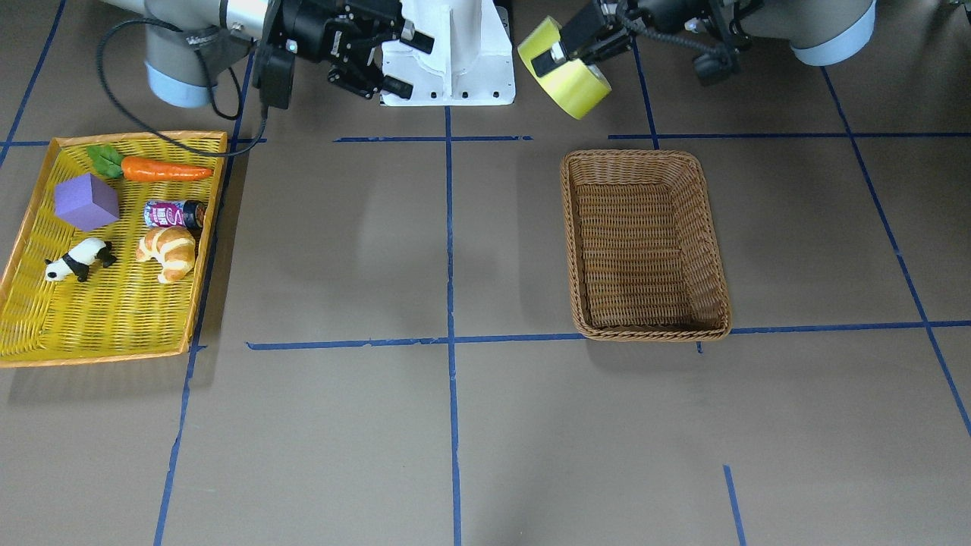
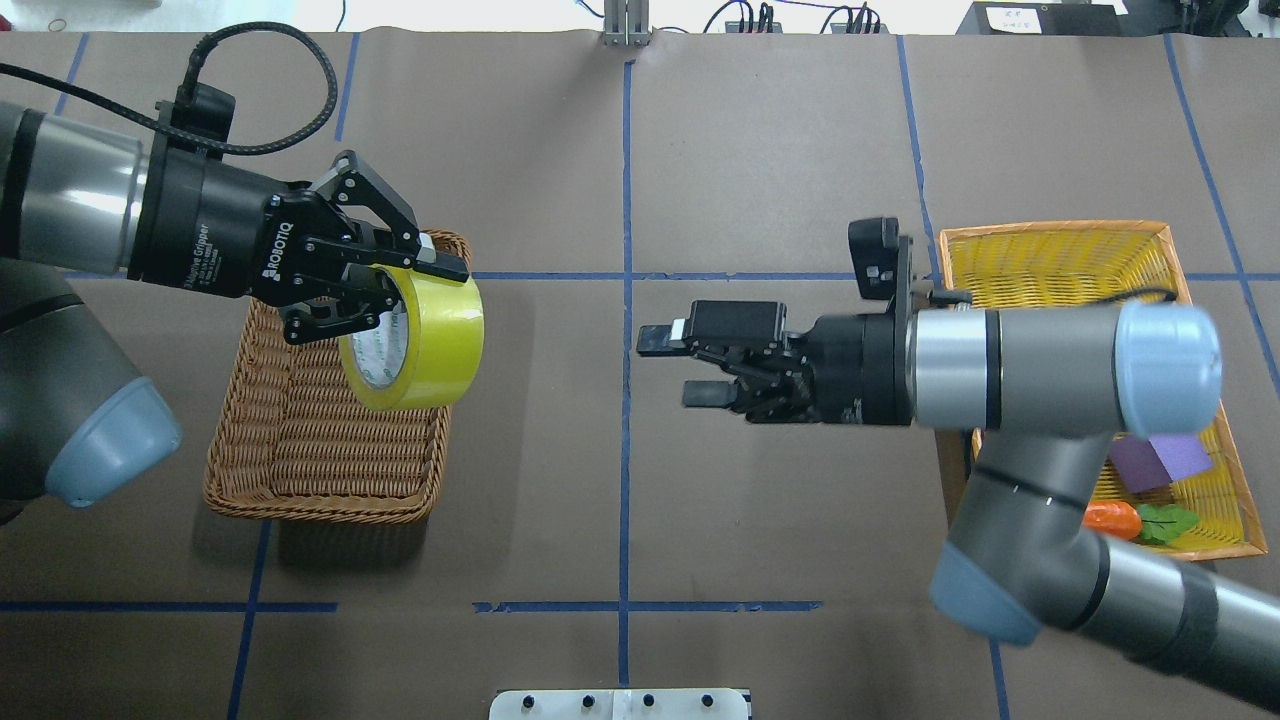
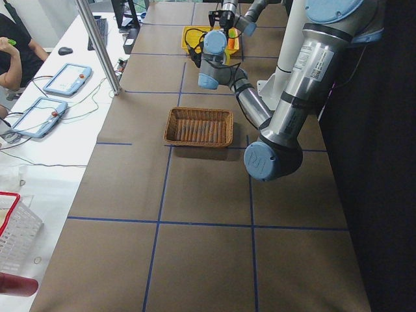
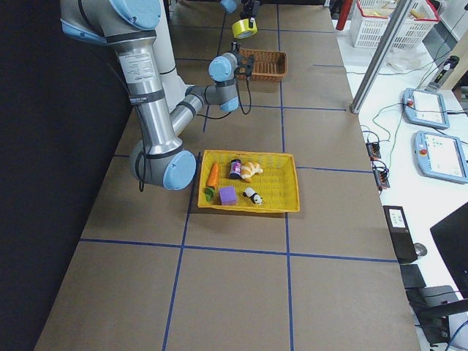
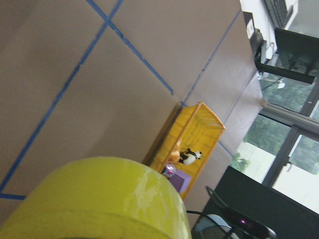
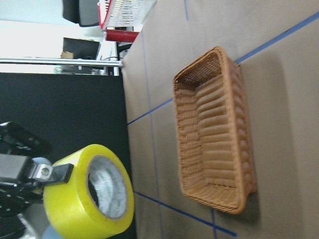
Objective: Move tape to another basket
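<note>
The yellow-green tape (image 2: 430, 345) hangs in the air, tilted, in my left gripper (image 2: 413, 280). The gripper is shut on it, one finger outside the roll and one inside the printed core. The tape also shows in the front view (image 1: 570, 80), the left wrist view (image 5: 99, 199) and the right wrist view (image 6: 89, 199). It is above the side of the brown wicker basket (image 2: 320, 515) nearest the table's middle. The basket (image 1: 645, 157) holds nothing. My right gripper (image 2: 682, 366) is open and empty, at mid-table, pointing toward the tape.
The shallow yellow tray (image 1: 114, 318) with orange rim lies on my right side. It holds a carrot (image 1: 163, 169), a purple cube (image 1: 86, 201), a can (image 1: 174, 214), a croissant (image 1: 168, 252) and a toy panda (image 1: 78, 260). The white robot base (image 1: 447, 53) stands between the arms.
</note>
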